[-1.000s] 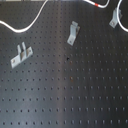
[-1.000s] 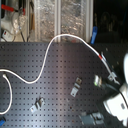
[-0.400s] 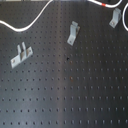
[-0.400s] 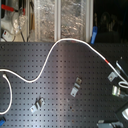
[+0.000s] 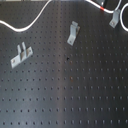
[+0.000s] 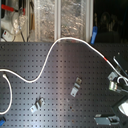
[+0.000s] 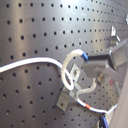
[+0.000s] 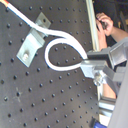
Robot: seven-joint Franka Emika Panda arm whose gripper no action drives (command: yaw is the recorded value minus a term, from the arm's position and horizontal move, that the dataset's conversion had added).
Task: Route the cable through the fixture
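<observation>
The white cable (image 6: 54, 48) runs in a long curve over the black pegboard, carries a red mark (image 6: 106, 59) and ends in a loop at the second exterior view's right. There my gripper (image 6: 122, 78) is shut on the cable (image 7: 70, 60), next to a metal clip fixture (image 6: 114, 83). In both wrist views the loop (image 8: 52, 50) curls from my fingers (image 8: 97, 66) past the clip (image 8: 30, 46). In the first wrist view the cable passes over the clip (image 7: 67, 98). The first exterior view shows the cable (image 5: 35, 21) along the top edge and that clip (image 5: 116, 19).
Two more metal clips stand on the board (image 5: 65, 95): one in the middle (image 5: 74, 33) and one at the first exterior view's left (image 5: 20, 54). A grey part of my arm hangs near the board's front edge. Shelves with clutter (image 6: 45, 20) rise behind the board.
My arm has drawn back toward the second exterior view's right edge, taking the cable end with it. The loop now lies by the right-hand clip.
</observation>
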